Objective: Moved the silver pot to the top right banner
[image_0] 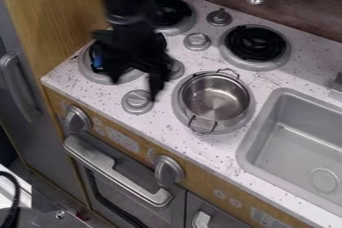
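Black jaws parted, empty, near front edge of speckled white tabletop (208, 153); possible tipping of round silver metal pot (214, 101) from off-centre grip.

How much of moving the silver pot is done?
None looks done: the silver pot sits on the front right burner, not the back right burner. The claw hangs left of the pot, not holding it. Grabbing, lifting and setting it down are left.

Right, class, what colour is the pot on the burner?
The pot is silver, clearest in the camera view.
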Motion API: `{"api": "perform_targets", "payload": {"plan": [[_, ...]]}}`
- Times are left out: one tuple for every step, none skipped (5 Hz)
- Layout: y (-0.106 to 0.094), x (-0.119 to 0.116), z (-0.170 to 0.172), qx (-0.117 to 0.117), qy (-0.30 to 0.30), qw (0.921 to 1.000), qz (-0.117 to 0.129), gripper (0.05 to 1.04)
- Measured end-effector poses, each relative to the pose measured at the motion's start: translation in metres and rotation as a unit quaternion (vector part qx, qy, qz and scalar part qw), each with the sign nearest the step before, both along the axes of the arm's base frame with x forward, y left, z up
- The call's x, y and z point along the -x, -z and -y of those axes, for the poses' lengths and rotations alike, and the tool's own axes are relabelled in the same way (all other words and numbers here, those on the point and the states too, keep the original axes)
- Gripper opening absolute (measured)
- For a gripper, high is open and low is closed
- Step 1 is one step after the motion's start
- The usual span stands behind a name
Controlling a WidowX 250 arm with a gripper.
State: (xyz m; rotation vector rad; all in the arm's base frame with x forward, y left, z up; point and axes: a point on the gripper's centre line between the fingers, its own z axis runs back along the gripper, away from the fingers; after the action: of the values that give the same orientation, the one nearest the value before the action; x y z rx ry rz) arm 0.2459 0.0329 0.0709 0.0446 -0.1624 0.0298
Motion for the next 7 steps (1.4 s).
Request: {"api": "perform_targets", "payload": {"plan": [[0.000, -0.020, 0.040, 0.014, 0.028, 0.9994, 0.015, 0.998], [0.010, -0.040, 0.078, 0.030, 0.058, 0.9976, 0.023, 0.998], [0.025, -0.060, 0.097, 0.027, 0.064, 0.9974, 0.017, 0.998], [0.045, -0.072, 0.098, 0.020, 0.061, 0.9979, 0.007, 0.998], [0.064, -0.082, 0.099, 0.018, 0.062, 0.9979, -0.002, 0.998], [0.079, -0.089, 0.100, 0.016, 0.067, 0.9975, -0.014, 0.998], [0.090, -0.087, 0.101, 0.013, 0.074, 0.9967, -0.030, 0.958]]}}
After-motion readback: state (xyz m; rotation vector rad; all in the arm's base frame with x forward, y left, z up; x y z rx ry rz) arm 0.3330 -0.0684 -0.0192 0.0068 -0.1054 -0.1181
